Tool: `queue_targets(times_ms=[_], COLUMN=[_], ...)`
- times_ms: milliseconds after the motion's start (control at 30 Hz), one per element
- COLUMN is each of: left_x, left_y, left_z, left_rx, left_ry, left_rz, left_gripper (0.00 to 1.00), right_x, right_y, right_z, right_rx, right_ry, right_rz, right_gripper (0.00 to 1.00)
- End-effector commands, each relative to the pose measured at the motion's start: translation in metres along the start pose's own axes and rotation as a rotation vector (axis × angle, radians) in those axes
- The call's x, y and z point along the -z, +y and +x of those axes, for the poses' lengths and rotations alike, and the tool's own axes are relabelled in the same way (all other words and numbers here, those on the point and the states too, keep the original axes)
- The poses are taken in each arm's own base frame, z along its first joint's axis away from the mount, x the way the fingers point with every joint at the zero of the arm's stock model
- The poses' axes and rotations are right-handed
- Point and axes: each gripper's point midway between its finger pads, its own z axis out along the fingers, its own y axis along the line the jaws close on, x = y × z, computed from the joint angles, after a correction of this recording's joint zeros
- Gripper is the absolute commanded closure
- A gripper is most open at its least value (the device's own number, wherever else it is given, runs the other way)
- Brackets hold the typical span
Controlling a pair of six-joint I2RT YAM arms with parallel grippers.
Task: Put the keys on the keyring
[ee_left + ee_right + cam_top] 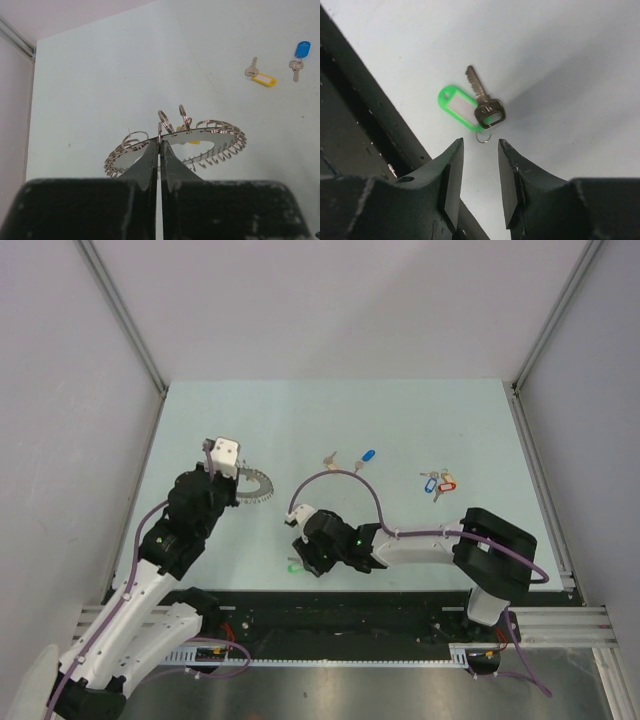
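Between grey walls (60, 390), on pale table (420, 420), left tool (160, 146) pinches keyring (215, 134), right tool (480, 145) parted

You have bright, even overhead light on the table (420, 420), and shadows there are faint. In your right wrist view, a broad soft shadow lies right of the key (482, 97), and the right fingers (447, 195) look dark, slightly blurred. Your left wrist view keeps the keyring (206, 134) sharp; the left fingers (145, 172) are soft, nearly black.
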Motion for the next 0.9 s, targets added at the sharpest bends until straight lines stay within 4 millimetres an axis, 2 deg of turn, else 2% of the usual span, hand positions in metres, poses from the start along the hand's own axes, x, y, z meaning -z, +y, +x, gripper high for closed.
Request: queue_targets(times_ms=[0, 100, 400, 500, 533, 600, 667, 867], left_x=[0.002, 0.002, 0.001, 0.002, 0.002, 0.002, 0.002, 0.002], left_y=[0.007, 0.006, 0.005, 0.005, 0.005, 0.005, 0.005, 0.0], left_z=[-0.022, -0.022, -0.022, -0.023, -0.023, -0.022, -0.023, -0.024], left_rx=[0.048, 0.048, 0.049, 0.048, 0.047, 0.046, 0.047, 0.038], left_ry=[-0.088, -0.088, -0.087, -0.089, -0.09, -0.089, -0.092, -0.097], left_rz=[-0.026, -0.023, -0.015, -0.015, -0.015, -0.015, -0.012, 0.018], left_gripper=[1.0, 1.0, 0.99, 1.0, 1.0, 1.0, 1.0, 1.0], right_x=[-0.004, -0.007, -0.015, -0.016, -0.016, -0.014, -0.009, 0.016], right_y=[-0.006, 0.0, -0.004, -0.005, -0.006, -0.007, -0.008, -0.021], right_z=[-0.002, 0.002, 0.011, 0.01, 0.011, 0.008, 0.004, -0.017], right_rx=[-0.155, -0.182, -0.232, -0.238, -0.239, -0.239, -0.226, -0.116], right_ry=[-0.003, 0.018, 0.052, 0.049, 0.053, 0.044, 0.028, -0.036], right_rz=[0.024, -0.01, -0.015, -0.013, -0.009, -0.003, 0.003, 0.055], right_gripper=[0.62, 0.63, 0.7, 0.77, 0.83, 0.94, 1.0, 1.0])
